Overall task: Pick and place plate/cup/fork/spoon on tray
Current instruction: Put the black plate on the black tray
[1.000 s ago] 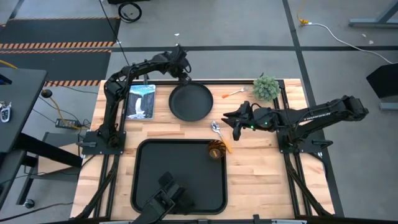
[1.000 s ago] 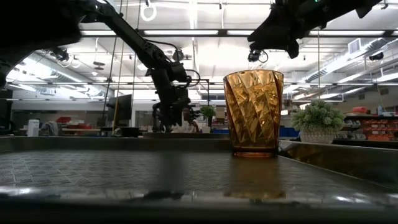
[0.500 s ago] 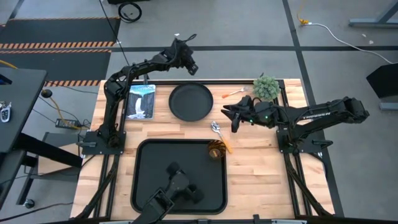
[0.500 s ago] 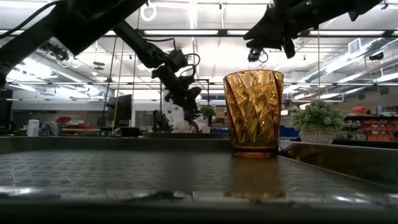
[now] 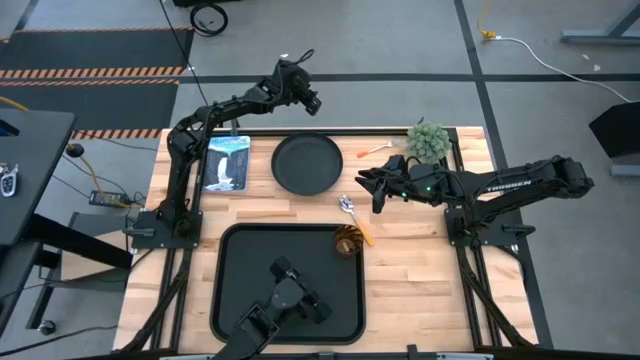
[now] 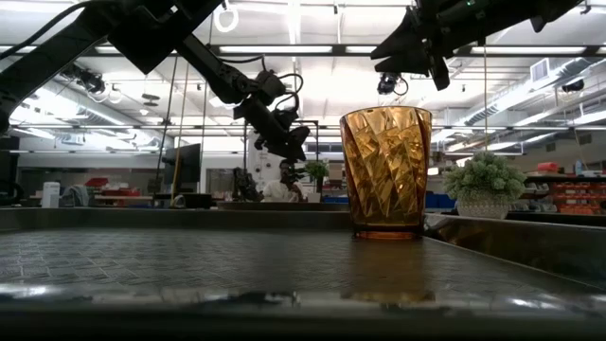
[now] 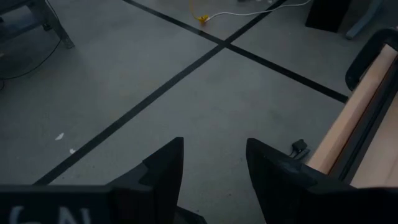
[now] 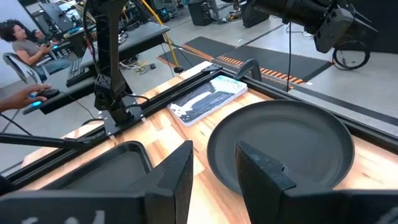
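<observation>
one piece is on the tray (image 5: 240, 300) so far: the cup (image 5: 348, 240), upright in the corner nearest the right arm. the spoon (image 5: 347, 205) lies on the bare wood just beyond that corner, and the plate (image 5: 307, 164) sits farther back on the table, well apart from the tray. the fork (image 5: 375, 150) rests near a small potted plant (image 5: 427, 141) at the far edge. a book (image 5: 227, 162) lies beside the plate. the right gripper (image 5: 372, 186) hangs above the table between spoon and plant, fingers (image 8: 177, 177) parted and empty, facing the plate. the left gripper (image 5: 308, 98) is raised past the table's far edge, over the floor, fingers (image 7: 163, 171) apart, holding nothing.
</observation>
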